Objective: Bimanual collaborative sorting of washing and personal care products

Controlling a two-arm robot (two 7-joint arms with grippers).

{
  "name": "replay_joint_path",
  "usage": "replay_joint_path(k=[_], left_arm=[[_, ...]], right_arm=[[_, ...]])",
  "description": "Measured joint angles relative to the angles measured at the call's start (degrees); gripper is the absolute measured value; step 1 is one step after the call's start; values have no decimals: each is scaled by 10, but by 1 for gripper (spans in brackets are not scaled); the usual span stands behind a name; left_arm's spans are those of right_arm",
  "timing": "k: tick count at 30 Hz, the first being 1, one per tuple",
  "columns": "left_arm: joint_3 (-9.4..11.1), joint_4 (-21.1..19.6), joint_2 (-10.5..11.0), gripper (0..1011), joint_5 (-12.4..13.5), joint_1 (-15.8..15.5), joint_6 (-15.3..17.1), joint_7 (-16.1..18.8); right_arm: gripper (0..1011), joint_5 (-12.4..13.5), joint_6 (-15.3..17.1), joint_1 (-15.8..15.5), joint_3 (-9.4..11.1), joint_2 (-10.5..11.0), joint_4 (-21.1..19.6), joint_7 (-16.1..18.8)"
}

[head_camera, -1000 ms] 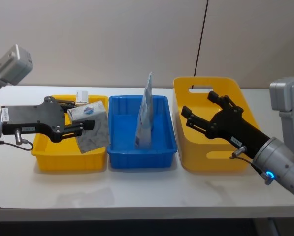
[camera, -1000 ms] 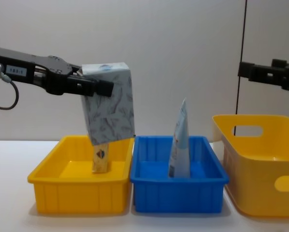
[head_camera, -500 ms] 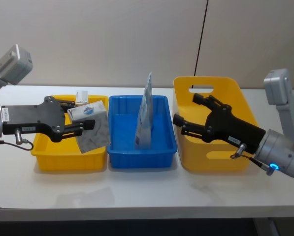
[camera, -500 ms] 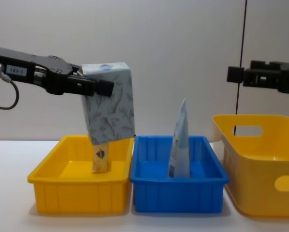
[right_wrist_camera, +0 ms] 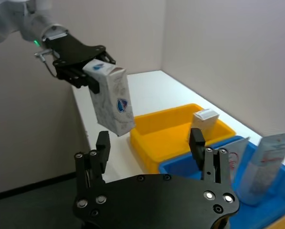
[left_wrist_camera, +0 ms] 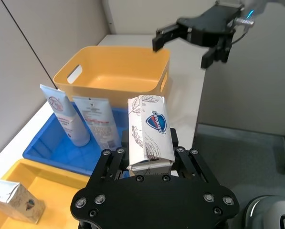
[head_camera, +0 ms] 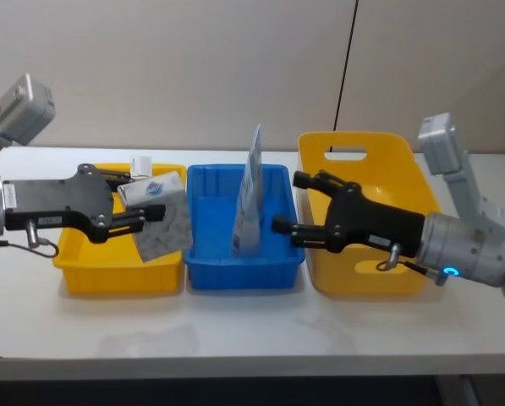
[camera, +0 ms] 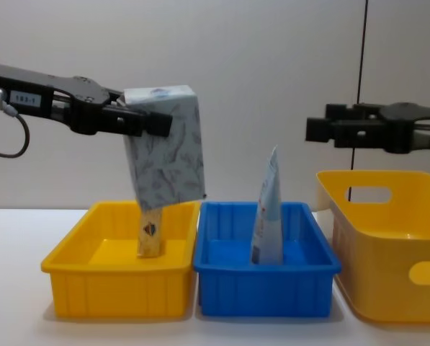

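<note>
**Pack held aloft on the left, open pincer facing it from the right**

Toward the worktop's [head_camera: 235,330] left edge, your left pincer [head_camera: 145,199] is clamped on the upper end of the white block-shaped pack with grey feather marks and a blue label [head_camera: 163,235]. The pack hangs tilted in the air above the right part of the shallow yellow plastic tray [head_camera: 121,277]. Its lower corner reaches toward the seam with the blue plastic tray [head_camera: 244,277]. The small beige carton [camera: 150,234] stands upright at the yellow tray's far side, lower than the pack.

The pack looks like a soft, paper-wrapped block, probably light, yielding and a little slick, so expect it to swing or slip if jolted. If a handover is the plan, take it across the broad flat faces of its free lower half, clear of the left pincer's grip.

At mid-worktop, the pale blue tapered tube [head_camera: 250,199] stands on end in the blue tray. The left wrist view shows a second tube [left_wrist_camera: 98,126] just beside it. The tip rises well above the rim, between the two pincers, so pass over it.

Your right pincer [head_camera: 288,203] is spread wide and empty, in the air above the blue tray's right rim, facing the pack. Toward the right edge, the deep yellow plastic bin [head_camera: 354,139] has a tall wall. The air above all three containers looks open.
</note>
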Motion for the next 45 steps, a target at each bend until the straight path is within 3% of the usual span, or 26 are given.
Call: replay_joint_path(k=[15,27,45], left_arm=[[6,-5,-7,377,-23,-12,-13,-28],[15,4,-19,377,-39,-23,-18,-46],[25,5,-32,377,-61,-21,-20,-51]], right_arm=[[1002,-8,-17,73,-53,-23,88,80],[1002,-10,-23,93,-73,-30,109,97],[1002,-8,-29,102,-90,-39,110,98]])
